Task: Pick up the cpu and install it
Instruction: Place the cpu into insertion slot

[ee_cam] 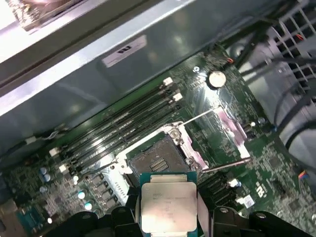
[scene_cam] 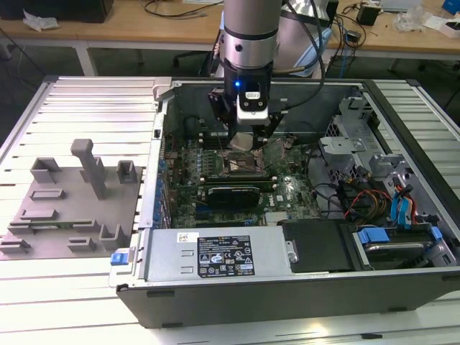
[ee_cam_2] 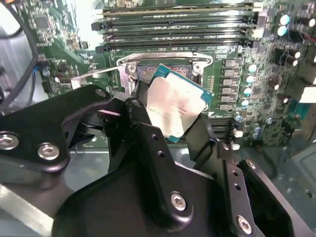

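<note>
The gripper is hanging inside the open computer case, its fingers clamping the cpu by two opposite edges. The cpu is hovering near the open socket on the motherboard, apart from it. The case is also holding memory sticks, a power supply and cables.

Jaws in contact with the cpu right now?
Touching. In the second wrist view the gripper has its jaws against two opposite edges of the cpu, holding it tilted with no gap on either side.
</note>
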{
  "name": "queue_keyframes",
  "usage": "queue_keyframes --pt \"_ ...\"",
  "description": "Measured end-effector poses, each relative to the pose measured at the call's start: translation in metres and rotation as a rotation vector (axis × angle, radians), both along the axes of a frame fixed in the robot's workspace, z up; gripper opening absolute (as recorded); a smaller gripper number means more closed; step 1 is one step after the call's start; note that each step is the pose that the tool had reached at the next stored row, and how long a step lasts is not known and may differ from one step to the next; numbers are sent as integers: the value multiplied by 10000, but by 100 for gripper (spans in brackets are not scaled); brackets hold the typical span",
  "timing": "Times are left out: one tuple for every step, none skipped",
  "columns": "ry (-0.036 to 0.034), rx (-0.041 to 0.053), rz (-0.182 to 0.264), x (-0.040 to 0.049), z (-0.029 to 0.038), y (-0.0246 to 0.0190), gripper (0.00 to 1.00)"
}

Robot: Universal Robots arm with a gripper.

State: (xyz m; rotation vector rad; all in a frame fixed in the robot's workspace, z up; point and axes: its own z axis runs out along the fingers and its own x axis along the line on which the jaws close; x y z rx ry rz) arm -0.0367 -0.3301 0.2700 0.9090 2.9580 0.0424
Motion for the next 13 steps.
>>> queue_keyframes --pt "0 0 -281 0 -1 0 55" --pt "0 0 -660 0 -2 0 55" --pt "0 0 -816 0 -2 0 55" --pt "0 0 -983 0 -3 0 55" --pt "0 0 -1220 0 -3 0 55" --pt "0 0 -1375 0 -4 0 55" --pt "0 0 -1618 0 -5 0 55" --pt "0 1 -1783 0 -5 0 55" --pt "0 1 -2059 0 -6 0 55" --pt "0 0 -2296 0 -7 0 55" --pt "0 0 -2483 0 -7 0 55" --pt "0 0 -2843 0 -8 0 55" --pt "0 0 -3044 0 -9 0 55"
